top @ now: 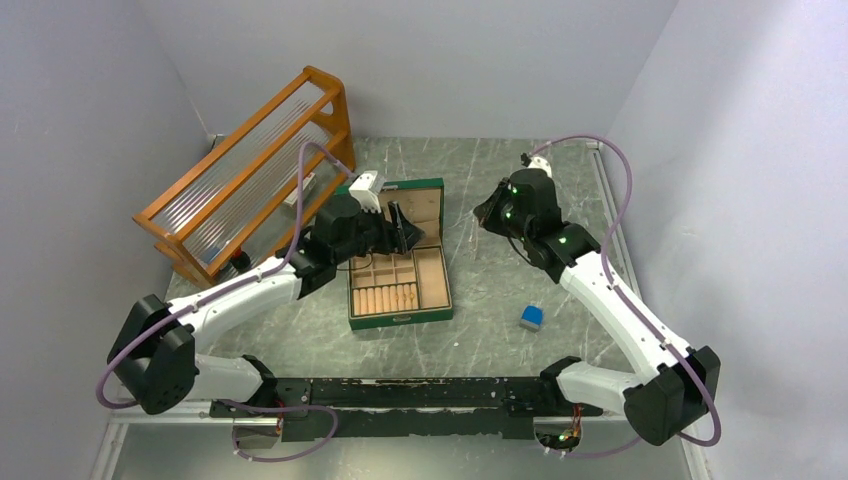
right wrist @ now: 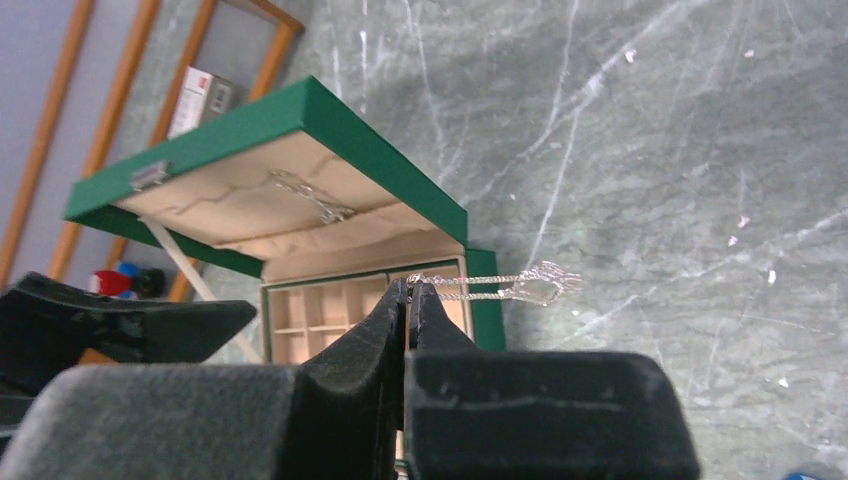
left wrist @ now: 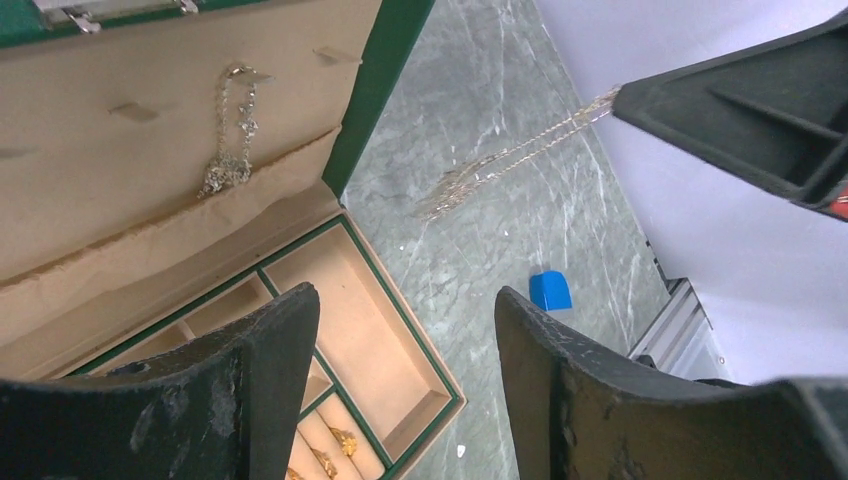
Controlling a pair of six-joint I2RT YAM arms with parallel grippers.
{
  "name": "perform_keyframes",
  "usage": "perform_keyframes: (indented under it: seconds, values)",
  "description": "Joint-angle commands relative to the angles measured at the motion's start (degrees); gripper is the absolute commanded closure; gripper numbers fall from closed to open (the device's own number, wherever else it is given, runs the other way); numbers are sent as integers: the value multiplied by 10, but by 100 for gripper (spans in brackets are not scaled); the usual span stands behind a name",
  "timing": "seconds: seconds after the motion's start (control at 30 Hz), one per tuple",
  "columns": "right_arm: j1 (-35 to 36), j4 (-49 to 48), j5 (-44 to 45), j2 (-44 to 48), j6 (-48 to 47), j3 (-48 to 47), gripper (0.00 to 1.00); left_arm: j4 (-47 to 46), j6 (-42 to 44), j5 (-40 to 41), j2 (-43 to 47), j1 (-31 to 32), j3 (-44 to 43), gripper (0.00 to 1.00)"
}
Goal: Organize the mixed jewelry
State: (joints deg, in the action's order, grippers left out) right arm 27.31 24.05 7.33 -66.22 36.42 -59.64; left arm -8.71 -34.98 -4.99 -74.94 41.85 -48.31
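The green jewelry box (top: 438, 300) stands open mid-table, lid up. My right gripper (right wrist: 408, 285) is shut on a thin pale chain (right wrist: 500, 285) and holds it in the air to the right of the box; the chain also shows in the left wrist view (left wrist: 510, 160), hanging from that gripper (left wrist: 640, 95). My left gripper (left wrist: 405, 300) is open and empty above the box's right compartments. Another chain (left wrist: 228, 150) hangs inside the lid. Small gold pieces (left wrist: 340, 440) sit in the ring rolls at the box's front.
A small blue block (top: 531, 317) lies on the table to the right of the box. A wooden rack (top: 250, 170) with clear rods stands at the back left. Grey walls close in on both sides.
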Motion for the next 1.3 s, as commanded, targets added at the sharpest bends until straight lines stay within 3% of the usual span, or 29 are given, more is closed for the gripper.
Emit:
perform_keyframes:
  seconds: [0.0, 0.2, 0.5, 0.6, 0.73, 0.9, 1.27]
  values:
    - [-3, -8, 7, 14, 35, -36, 100, -11, 18, 35, -5, 3, -30, 31]
    - [-2, -27, -13, 11, 66, -55, 100, 23, 17, 117, 11, 2, -48, 30]
    - [31, -106, -44, -16, 129, -60, 100, -73, 93, 91, 32, 2, -26, 29]
    - [51, -121, -42, -32, 143, -70, 100, -140, 126, 38, 21, 3, -20, 33]
    - [74, -133, -41, -50, 158, -87, 100, -185, 159, -5, 2, 3, -29, 50]
    - [87, -145, -44, -67, 170, -104, 100, -214, 172, -8, -9, 3, -18, 61]
    - [95, -151, -47, -83, 169, -135, 100, -251, 196, -6, -16, 3, 0, 65]
